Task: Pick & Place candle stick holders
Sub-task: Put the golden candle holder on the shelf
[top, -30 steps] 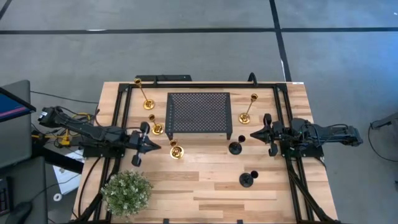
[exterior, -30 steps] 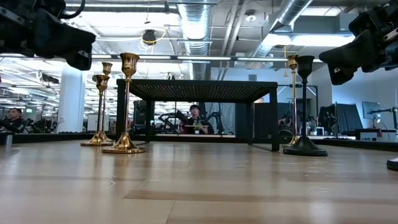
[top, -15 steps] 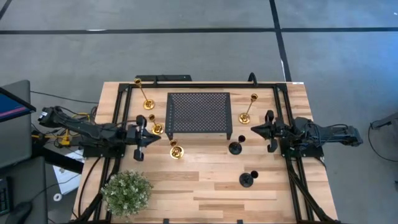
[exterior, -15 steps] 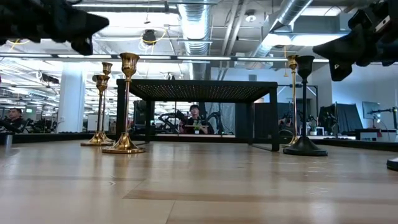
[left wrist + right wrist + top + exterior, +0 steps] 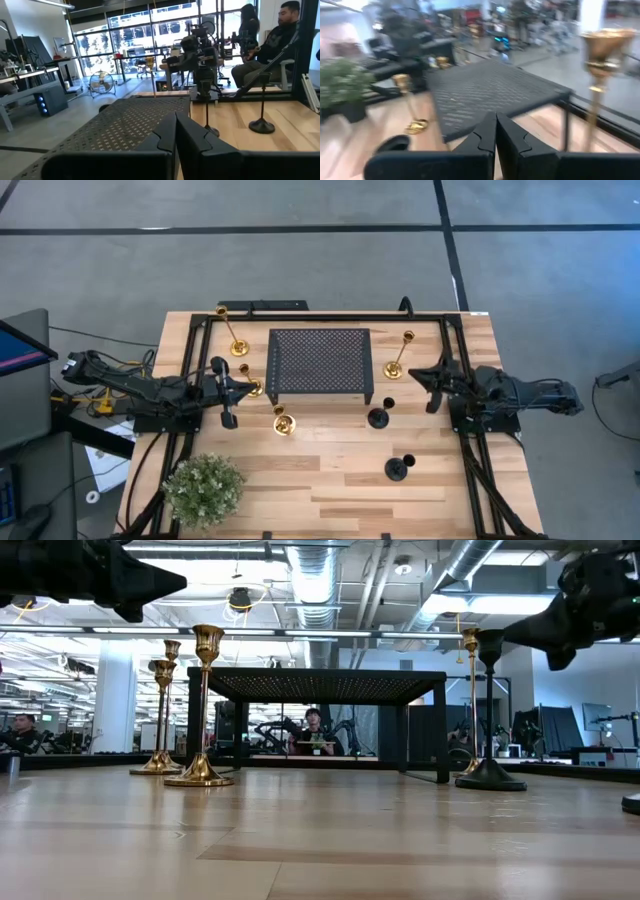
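Six candle stick holders stand on the wooden tabletop (image 5: 330,480) around the black perforated metal stand (image 5: 320,362): gold ones (image 5: 283,421) to its left and right, two black ones (image 5: 378,417) in front. The left claw (image 5: 246,383) and right claw (image 5: 415,373) hover with fingers pressed together, holding nothing.

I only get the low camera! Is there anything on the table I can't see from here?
Observer: Yes, a green potted plant stands at the front corner on the left arm's side.
Operator: Are the pinchers open?
Observer: No. The left gripper and the right gripper are both shut, holding nothing.
Operator: What's the black thing at my picture's right edge?
Observer: A short black candle holder, standing closest to the front edge.
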Action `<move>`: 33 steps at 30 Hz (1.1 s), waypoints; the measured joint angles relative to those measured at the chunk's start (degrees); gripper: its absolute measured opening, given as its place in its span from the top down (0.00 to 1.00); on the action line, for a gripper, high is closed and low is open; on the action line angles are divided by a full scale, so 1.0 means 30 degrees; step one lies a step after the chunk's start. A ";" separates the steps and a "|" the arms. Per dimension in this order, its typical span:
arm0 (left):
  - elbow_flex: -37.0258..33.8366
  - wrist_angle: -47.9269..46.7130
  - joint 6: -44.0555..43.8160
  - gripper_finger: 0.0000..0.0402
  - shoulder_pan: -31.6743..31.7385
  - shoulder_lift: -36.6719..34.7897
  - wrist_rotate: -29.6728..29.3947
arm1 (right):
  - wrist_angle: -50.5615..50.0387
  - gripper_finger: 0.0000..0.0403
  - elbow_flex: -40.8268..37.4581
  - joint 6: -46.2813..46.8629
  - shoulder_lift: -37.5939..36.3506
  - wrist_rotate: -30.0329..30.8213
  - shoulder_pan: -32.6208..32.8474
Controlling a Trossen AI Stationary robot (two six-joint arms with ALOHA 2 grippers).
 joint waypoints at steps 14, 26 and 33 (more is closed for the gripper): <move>0.0007 0.0229 0.0036 0.98 0.0007 0.0000 -0.1835 | -0.0316 1.00 0.0336 0.0547 0.0426 0.4057 -0.0007; 0.0007 0.0290 0.0036 0.98 0.0000 0.0000 -0.1953 | -0.0355 0.98 0.0336 0.0591 0.2561 0.4059 -0.0022; 0.0007 0.0289 0.0036 0.98 0.0000 0.0000 -0.1945 | -0.0037 0.82 0.0336 0.0625 0.3679 0.6478 -0.0029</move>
